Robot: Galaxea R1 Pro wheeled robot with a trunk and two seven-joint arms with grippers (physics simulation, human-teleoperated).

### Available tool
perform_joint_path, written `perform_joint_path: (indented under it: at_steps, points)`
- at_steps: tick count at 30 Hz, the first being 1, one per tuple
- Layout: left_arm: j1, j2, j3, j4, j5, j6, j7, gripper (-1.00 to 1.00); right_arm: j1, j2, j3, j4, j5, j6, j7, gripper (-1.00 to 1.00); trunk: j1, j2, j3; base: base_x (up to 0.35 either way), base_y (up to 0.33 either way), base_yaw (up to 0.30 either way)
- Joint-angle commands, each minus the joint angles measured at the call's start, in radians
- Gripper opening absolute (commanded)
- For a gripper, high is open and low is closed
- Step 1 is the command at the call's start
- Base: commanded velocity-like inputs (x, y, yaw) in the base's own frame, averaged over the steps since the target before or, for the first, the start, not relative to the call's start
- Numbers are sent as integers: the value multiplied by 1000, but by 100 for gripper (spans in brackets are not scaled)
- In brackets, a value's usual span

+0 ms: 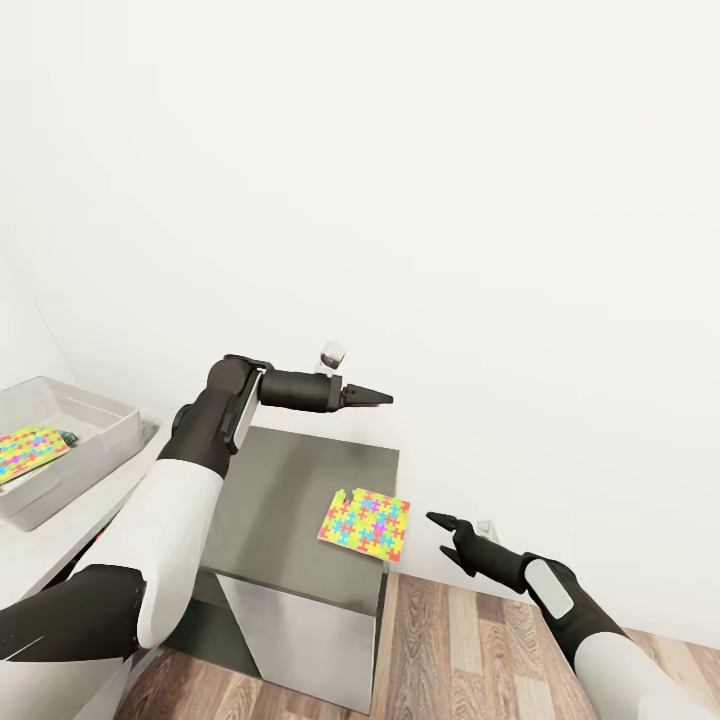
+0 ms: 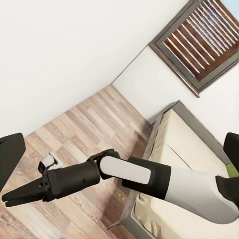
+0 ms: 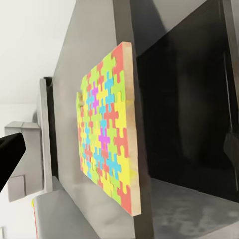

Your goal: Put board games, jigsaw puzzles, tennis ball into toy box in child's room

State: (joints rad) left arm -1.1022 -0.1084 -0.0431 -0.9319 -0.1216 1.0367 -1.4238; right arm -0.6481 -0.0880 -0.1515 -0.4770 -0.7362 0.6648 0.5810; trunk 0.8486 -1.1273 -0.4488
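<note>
Right gripper: my right gripper [image 1: 447,530] is hanging off the cabinet's front-right corner, over the wood floor [image 1: 450,640], fingers parted a little and holding nothing.
Left gripper: my left gripper [image 1: 378,398] is reaching out level above the back of the cabinet, fingers apart and empty as far as I can make out; the left wrist view is looking away toward the bed [image 2: 184,139], but it shows the fingers apart with nothing held between them.
Nearest toy: one jigsaw puzzle [image 1: 365,522] is lying flat on the dark grey cabinet top [image 1: 290,500], right at its front-right edge, with one side sitting almost flush with that edge in the right wrist view [image 3: 107,127].
Key relation: the puzzle is lying just to the left of my right gripper and slightly ahead of it, near but not touching; my left gripper is well above and behind it, so the right arm is the nearer one.
Puzzle shape: it is almost square, so no long axis is guiding my approach; the overhanging edge is the side I am judging easiest to pinch.
Toy box: the toy box [image 1: 90,420] is sitting far to my left on the pale table [image 1: 60,540], already holding the other puzzle panel [image 1: 28,450].
</note>
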Motion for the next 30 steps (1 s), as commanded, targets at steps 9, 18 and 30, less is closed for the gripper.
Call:
perform_joint_path:
  at_steps: [9,18,30]
  points:
    - [-1,0,2,-1,-10,10,-10,100,-1,1,-4,0,-1,7,0,100,0,-1,-1,0,98,0]
    - [-1,0,2,-1,-10,10,-10,100,-1,1,-4,0,0,6,-1,100,0,-1,-1,0,9,0]
    - [-1,0,2,-1,-10,10,-10,100,-1,1,-4,0,3,5,-1,100,0,-1,-1,0,71,0]
